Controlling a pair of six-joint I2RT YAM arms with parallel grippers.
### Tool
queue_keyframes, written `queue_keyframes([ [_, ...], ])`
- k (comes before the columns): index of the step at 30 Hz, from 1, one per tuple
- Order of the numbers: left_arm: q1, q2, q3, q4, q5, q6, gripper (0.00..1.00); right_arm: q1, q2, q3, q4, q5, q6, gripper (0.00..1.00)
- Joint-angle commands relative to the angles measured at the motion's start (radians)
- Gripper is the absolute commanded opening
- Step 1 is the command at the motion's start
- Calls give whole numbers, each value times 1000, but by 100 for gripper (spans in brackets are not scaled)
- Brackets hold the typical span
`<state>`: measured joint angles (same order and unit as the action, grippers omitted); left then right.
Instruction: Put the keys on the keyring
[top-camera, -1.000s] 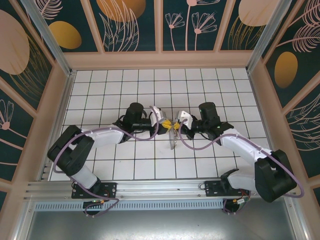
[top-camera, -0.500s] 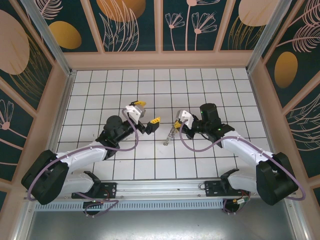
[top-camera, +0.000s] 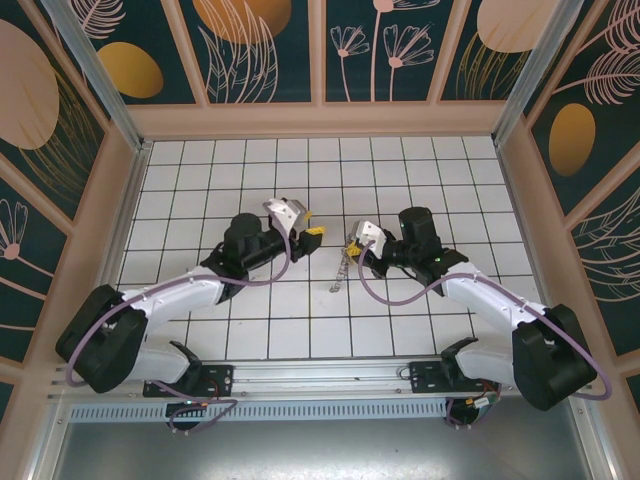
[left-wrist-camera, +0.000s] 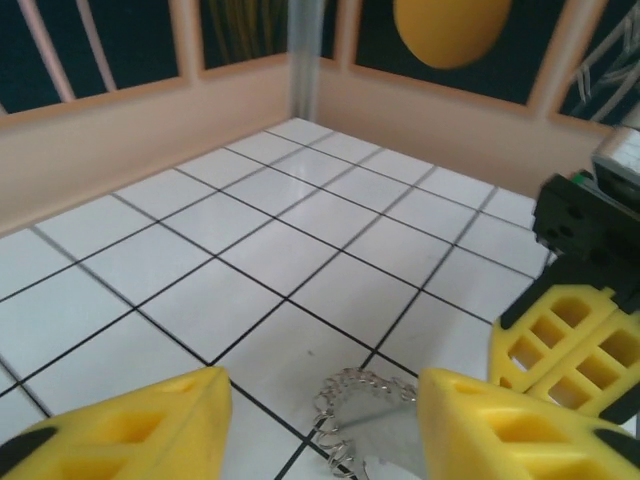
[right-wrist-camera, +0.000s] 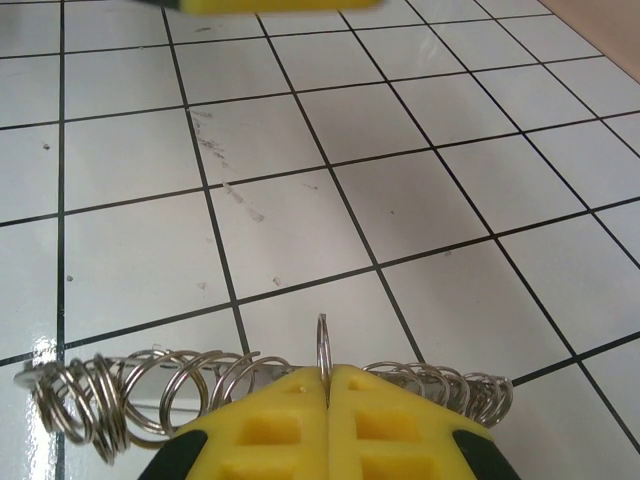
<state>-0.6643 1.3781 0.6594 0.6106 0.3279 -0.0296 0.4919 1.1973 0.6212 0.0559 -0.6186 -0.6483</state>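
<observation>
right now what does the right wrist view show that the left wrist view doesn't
Right wrist: the right gripper shut on the keyring, its thin ring upright between the fingertips, small rings fanned to either side. Left wrist: the left gripper open, the right gripper's yellow fingers from outside, the enclosure wall. Both: the white tiled floor and the keyring's small rings.

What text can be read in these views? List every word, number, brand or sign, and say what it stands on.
None: no word, number, brand or sign can be read in any view.
The wall panels carry only leaf and circle patterns, no lettering.
The keyring, the yellow pads and the white tiles bear no readable marks.
</observation>
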Motion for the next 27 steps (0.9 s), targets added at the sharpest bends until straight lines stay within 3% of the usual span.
queue_keyframes([
  [1,0,49,74,-139,128,105,48,8,-17,-12,38,-12,-20,0],
  [8,-1,139,138,-232,290,244,37,9,-23,-24,32,-15,-43,0],
  [13,-5,183,217,-365,301,298,37,9,-16,-21,27,-12,-47,0],
  [23,-6,184,200,-327,335,331,33,8,-2,-17,40,-10,-50,0],
  [27,-11,204,237,-405,341,374,31,8,3,-10,34,-13,-56,0],
])
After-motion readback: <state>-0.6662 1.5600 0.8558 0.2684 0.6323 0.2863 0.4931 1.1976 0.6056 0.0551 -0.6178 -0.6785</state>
